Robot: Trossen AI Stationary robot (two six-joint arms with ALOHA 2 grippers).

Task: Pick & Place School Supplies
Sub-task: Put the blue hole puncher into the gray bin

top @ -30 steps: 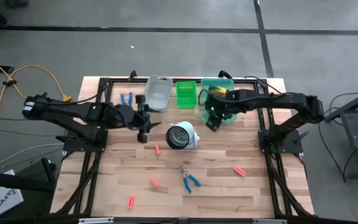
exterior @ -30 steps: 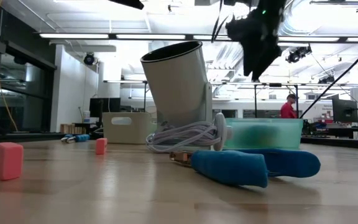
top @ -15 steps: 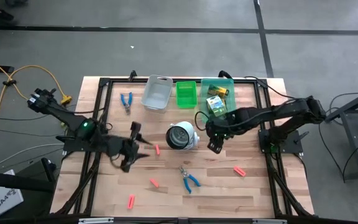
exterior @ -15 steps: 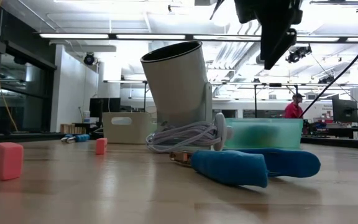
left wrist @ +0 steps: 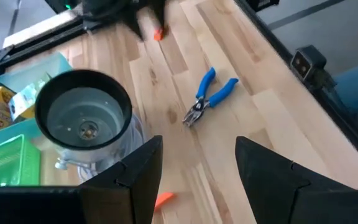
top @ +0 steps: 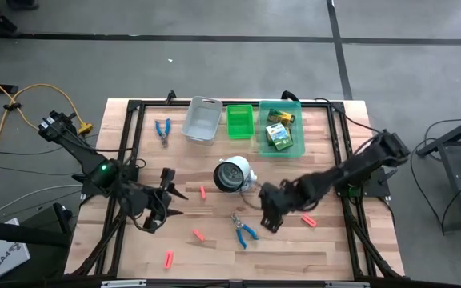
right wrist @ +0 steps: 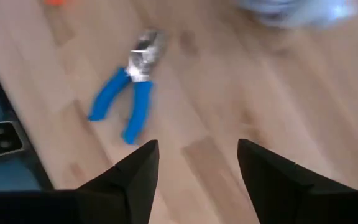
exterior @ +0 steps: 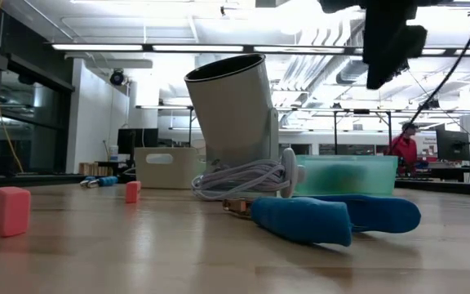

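Both grippers spread, empty | right gripper (top: 269,218) seemingly above pliers (top: 244,230) | left gripper (top: 169,200) idle

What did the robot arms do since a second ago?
The right tool left the teal bin and swung down near the middle pliers, fingers open, empty. The left tool moved from the grey bin to the table's left side. Supplies and bins stayed put.

A wooden tabletop (right wrist: 229,112) of pale planks fills the view from above. Small blue-handled pliers (right wrist: 129,102) lie on it with their handles spread and silver jaws closed. The right gripper (right wrist: 197,171) shows two dark fingers (right wrist: 135,180) set apart, with nothing between them. A blurred pale object (right wrist: 297,12) sits at one edge.
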